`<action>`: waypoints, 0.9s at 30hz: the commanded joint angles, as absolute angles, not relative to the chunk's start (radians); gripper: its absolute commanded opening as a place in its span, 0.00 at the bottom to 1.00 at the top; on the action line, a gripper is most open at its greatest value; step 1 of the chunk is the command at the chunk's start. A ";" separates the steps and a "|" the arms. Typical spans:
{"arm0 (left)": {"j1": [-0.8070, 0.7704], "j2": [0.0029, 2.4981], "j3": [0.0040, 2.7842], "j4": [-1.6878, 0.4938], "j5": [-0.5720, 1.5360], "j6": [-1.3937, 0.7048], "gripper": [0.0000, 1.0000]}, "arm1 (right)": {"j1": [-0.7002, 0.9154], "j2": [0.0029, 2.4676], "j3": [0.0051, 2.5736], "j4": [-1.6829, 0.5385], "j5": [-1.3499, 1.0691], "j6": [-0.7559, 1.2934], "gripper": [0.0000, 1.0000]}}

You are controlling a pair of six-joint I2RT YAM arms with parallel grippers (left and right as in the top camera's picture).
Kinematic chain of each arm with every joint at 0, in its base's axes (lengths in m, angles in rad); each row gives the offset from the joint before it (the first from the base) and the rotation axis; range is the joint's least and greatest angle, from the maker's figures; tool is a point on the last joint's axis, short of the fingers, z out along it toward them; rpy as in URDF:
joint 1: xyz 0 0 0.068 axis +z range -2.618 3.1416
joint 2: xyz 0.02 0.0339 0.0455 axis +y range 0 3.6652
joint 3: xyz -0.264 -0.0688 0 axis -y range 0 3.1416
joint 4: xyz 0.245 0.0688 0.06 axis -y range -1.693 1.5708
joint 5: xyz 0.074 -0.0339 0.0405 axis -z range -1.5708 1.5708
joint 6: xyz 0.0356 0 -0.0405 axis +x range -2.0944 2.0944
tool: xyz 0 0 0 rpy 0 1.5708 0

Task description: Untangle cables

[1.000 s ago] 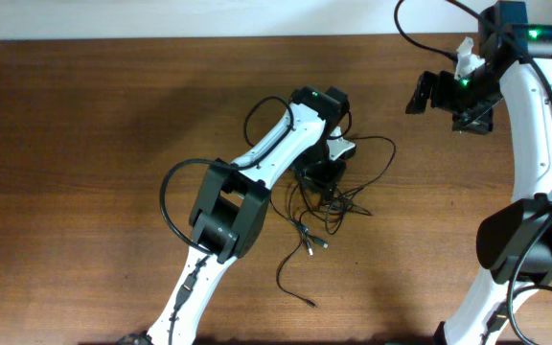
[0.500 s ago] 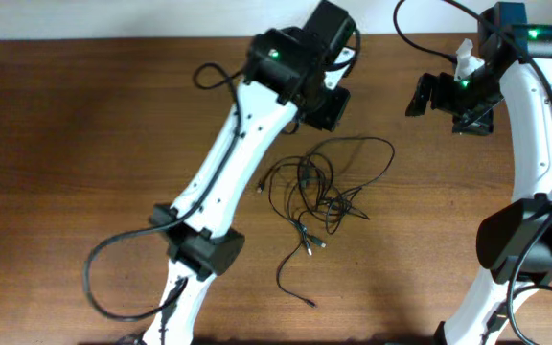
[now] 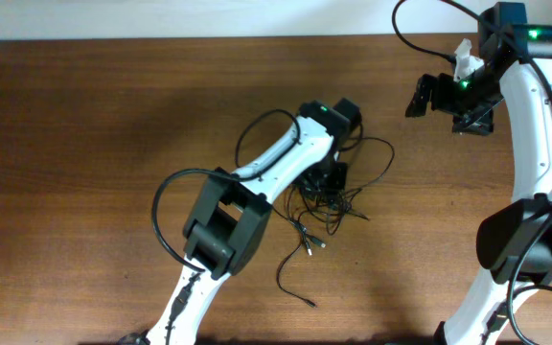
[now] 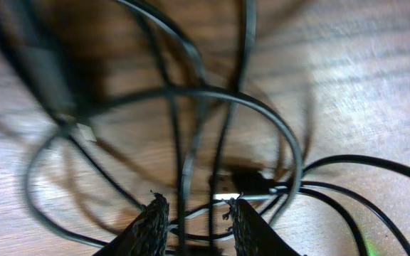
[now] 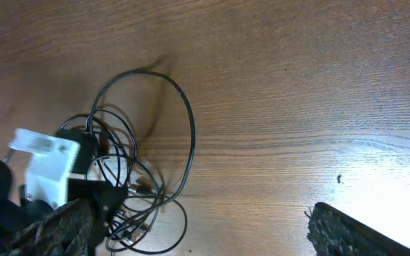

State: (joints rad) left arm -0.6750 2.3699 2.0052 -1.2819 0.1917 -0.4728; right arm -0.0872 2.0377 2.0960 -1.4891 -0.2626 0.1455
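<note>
A brown wooden table (image 3: pixel 84 144) fills the view. The left gripper (image 4: pixel 194 226) is down in the bunched knot of thin black cables (image 3: pixel 338 203) at mid-table, its fingers a little apart astride several strands and pinching nothing yet. Farther right, the right gripper (image 3: pixel 448 103) hangs high, spread wide and empty. The step looks like choosing a strand. Next, close on it and draw it clear without dragging the whole knot.

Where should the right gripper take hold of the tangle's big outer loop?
Grip the outer loop on its far arc, the side nearest the right gripper. There the cord lies alone on the bare table, clear of the knot and the left gripper. It is probably best to come straight down, with open fingers straddling the cord crosswise.
</note>
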 commanded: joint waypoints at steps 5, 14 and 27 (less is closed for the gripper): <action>-0.715 2.364 1.977 -1.248 0.185 -0.485 0.33 | -0.085 2.032 2.097 -1.489 -0.272 0.134 0.98; -0.628 2.306 2.008 -1.299 0.104 -0.446 0.00 | -0.086 2.032 2.097 -1.557 -0.366 0.107 0.97; -0.483 1.730 2.037 -1.166 0.109 -0.388 0.00 | 0.051 1.760 2.098 -1.520 -0.619 0.056 0.88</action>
State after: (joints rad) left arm -0.4873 1.8126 2.0197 -1.2022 0.1116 -0.4042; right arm -0.0090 1.7706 2.0922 -1.5505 -0.5694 0.0700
